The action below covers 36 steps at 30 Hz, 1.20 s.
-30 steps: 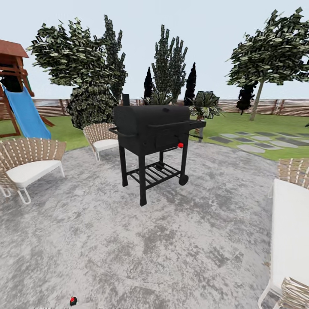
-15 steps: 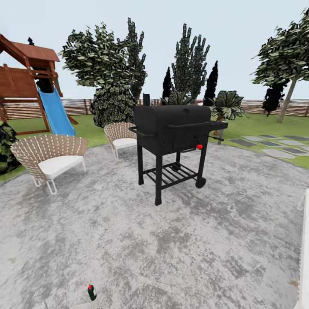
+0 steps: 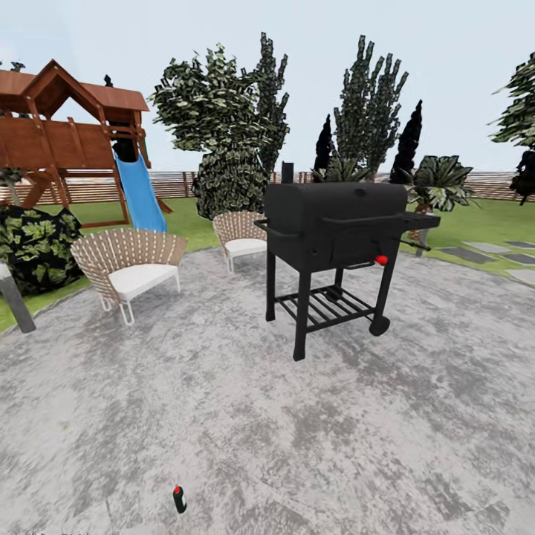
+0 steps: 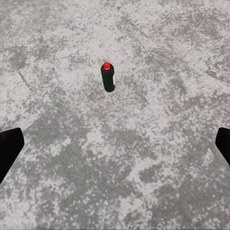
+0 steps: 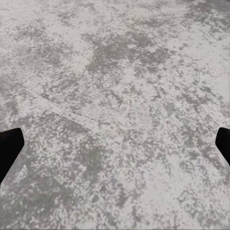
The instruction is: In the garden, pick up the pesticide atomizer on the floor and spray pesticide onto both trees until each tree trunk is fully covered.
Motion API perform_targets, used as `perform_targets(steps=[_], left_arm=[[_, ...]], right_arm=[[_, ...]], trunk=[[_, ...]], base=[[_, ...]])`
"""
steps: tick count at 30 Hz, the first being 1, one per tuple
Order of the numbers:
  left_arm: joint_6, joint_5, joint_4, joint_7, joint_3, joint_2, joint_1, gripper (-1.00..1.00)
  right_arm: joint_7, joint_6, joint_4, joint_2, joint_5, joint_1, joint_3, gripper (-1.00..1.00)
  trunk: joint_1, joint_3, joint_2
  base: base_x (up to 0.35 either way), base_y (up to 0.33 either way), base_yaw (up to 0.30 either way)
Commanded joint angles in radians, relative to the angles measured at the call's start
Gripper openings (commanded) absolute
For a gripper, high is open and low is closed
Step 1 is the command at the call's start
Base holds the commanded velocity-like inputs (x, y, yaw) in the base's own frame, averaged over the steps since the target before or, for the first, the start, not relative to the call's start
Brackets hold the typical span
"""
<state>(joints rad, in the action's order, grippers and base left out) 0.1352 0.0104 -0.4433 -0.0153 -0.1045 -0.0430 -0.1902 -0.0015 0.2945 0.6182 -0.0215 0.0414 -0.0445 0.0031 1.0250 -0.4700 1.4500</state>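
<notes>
Pesticide atomizer (image 3: 179, 499) stands upright on the grey floor (image 3: 312, 431), long axis vertical, red top up, near my head view's lower edge and well short of the black grill (image 3: 338, 230); label and nozzle direction too small to make out. My left gripper (image 4: 115, 146) is spread wide, only 2 dark fingertips (image 4: 8, 149) cut off at the frame sides, bottle ahead and untouched. Right gripper (image 5: 115, 146) likewise wide open over bare paving.

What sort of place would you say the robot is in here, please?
Most likely a back garden patio: a black barbecue grill and wicker chairs stand on grey paving, with a playset slide, lawn and wooden fence behind.
</notes>
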Motion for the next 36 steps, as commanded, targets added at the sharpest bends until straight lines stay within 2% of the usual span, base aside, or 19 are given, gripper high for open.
perform_targets(steps=[1, 7, 10, 13, 22, 26, 30, 33, 36], left_arm=[[0.0, 0.0, 0.0, 0.0, 0.0, 0.0, 0.0, 1.0], [0.001, 0.0, 0.0, 0.0, -0.001, 0.0, 0.0, 1.0], [0.001, 0.0, 0.0, 0.0, -0.001, 0.0, 0.0, 1.0], [0.001, 0.0, -0.001, 0.0, -0.001, 0.0, 0.0, 1.0], [0.0, -0.001, -0.009, -0.001, -0.001, 0.0, -0.003, 1.0], [0.0, -0.002, -0.036, -0.003, 0.001, -0.002, -0.06, 1.0], [-0.001, -0.004, -0.034, -0.003, 0.0, -0.007, -0.134, 1.0], [-0.001, -0.005, -0.03, -0.002, 0.001, -0.008, -0.17, 1.0], [-0.002, -0.005, -0.026, -0.002, 0.001, -0.009, -0.185, 1.0]], right_arm=[[0.0, 0.0, 0.0, 0.0, 0.0, 0.0, 0.0, 1.0], [0.003, 0.001, 0.001, -0.001, 0.002, 0.0, 0.001, 1.0], [0.001, 0.001, 0.001, -0.004, 0.018, 0.0, 0.001, 1.0], [0.0, 0.002, 0.001, -0.004, 0.041, 0.0, 0.001, 1.0], [0.0, 0.002, 0.003, -0.002, 0.049, 0.0, -0.001, 1.0], [-0.003, 0.002, 0.066, -0.001, 0.049, -0.001, -0.004, 1.0], [-0.003, -0.006, 0.196, -0.001, 0.05, -0.034, -0.005, 1.0], [-0.003, -0.033, 0.242, 0.002, 0.051, -0.089, -0.003, 1.0], [-0.002, -0.1, 0.257, 0.005, 0.056, -0.163, -0.002, 1.0]], trunk=[[0.0, 0.0, 0.0], [0.0, 0.0, 0.0], [0.0, 0.0, 0.0], [0.0, 0.0, 0.0], [0.0, 0.0, 0.0], [0.0, 0.0, 0.0], [0.0, 0.0, 0.0], [0.0, 0.0, 0.0], [0.0, 0.0, 0.0]], base=[[0.23, -0.167, 0.279], [0.234, -0.17, 0.175], [0.191, -0.14, 0.008], [0.033, -0.022, 0.001], [0.005, -0.003, 0.0], [0.0, 0.0, 0.0], [0.0, 0.0, 0.0], [0.0, 0.0, 0.0], [0.0, 0.0, 0.0]])
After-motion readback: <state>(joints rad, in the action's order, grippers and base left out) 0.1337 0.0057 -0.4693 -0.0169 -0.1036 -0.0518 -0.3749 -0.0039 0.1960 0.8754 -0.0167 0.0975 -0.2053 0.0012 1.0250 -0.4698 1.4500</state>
